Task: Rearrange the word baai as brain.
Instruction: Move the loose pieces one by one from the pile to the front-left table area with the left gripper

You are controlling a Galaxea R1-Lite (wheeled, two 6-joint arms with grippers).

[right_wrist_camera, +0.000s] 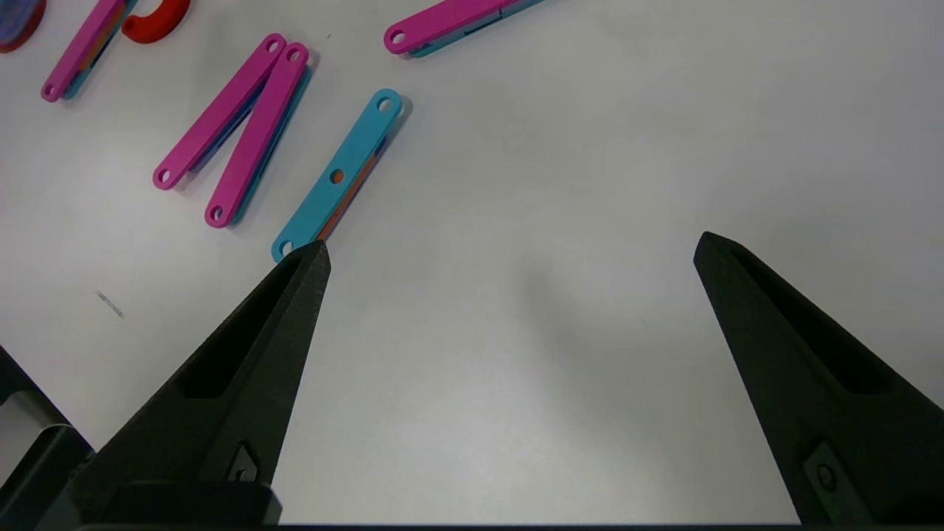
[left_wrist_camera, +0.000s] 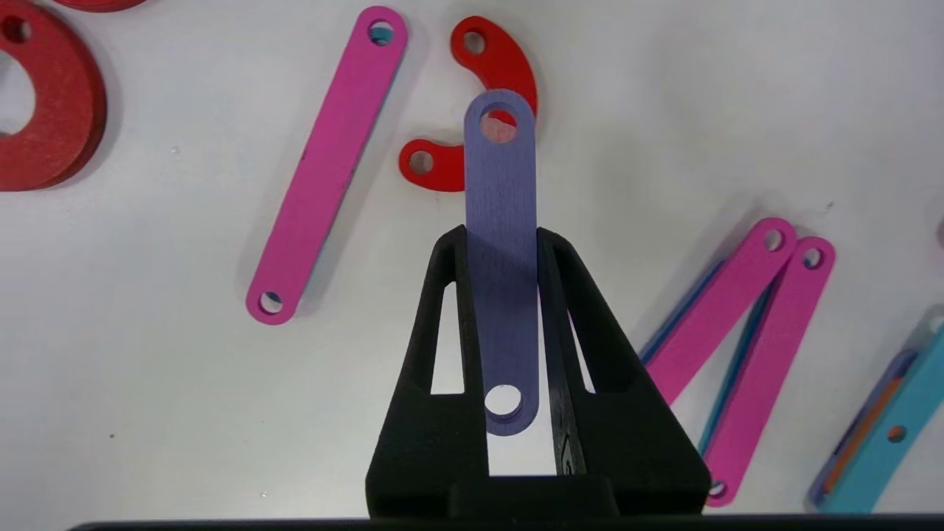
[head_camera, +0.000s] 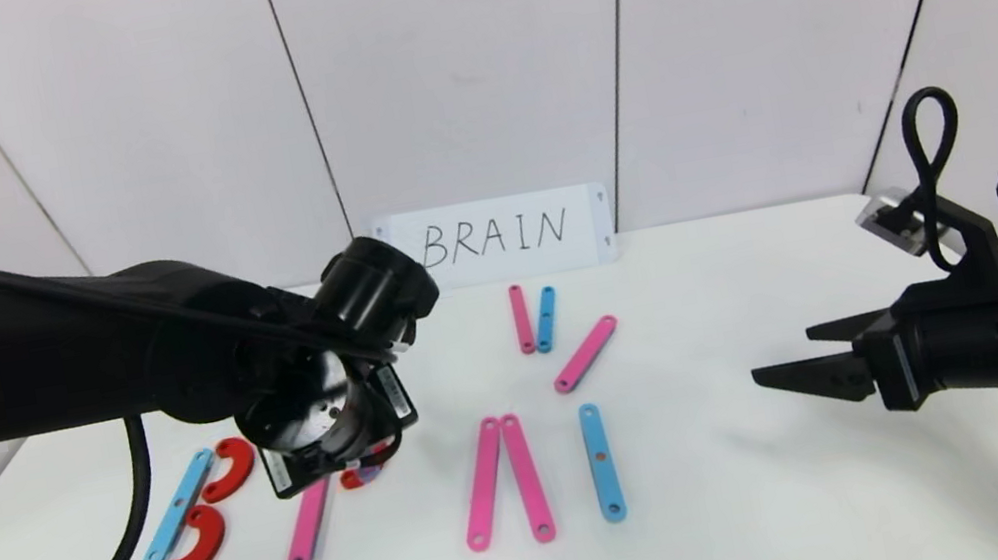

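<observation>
Two grippers show: the left gripper (left_wrist_camera: pixel 501 243) hangs over the left half of the table (head_camera: pixel 802 513), clenched on a purple bar (left_wrist_camera: pixel 501 258) that runs lengthwise between its fingers (left_wrist_camera: pixel 442 310), one holed end poking out past the tips, the other end back near the palm. The bar's far end lies over a red curve (left_wrist_camera: pixel 501 74), whose red shows through the hole; whether it touches the curve cannot be told. Beside the curve lies a slanted pink bar (head_camera: pixel 309 525). Farther left sit a blue bar (head_camera: pixel 178 507) and two red curves (head_camera: pixel 213 510) forming the B. To the gripper's right, two pink bars (head_camera: pixel 502 467) meet at the top like an A, then a blue bar (head_camera: pixel 601 462) stands alone. Behind them lie a pink-and-blue pair (head_camera: pixel 533 318) and a slanted pink bar (head_camera: pixel 585 354), before the card (head_camera: pixel 502 237) reading BRAIN. The right gripper (head_camera: pixel 783 369) hovers at the table's right side, released wide, well apart from the pieces.
</observation>
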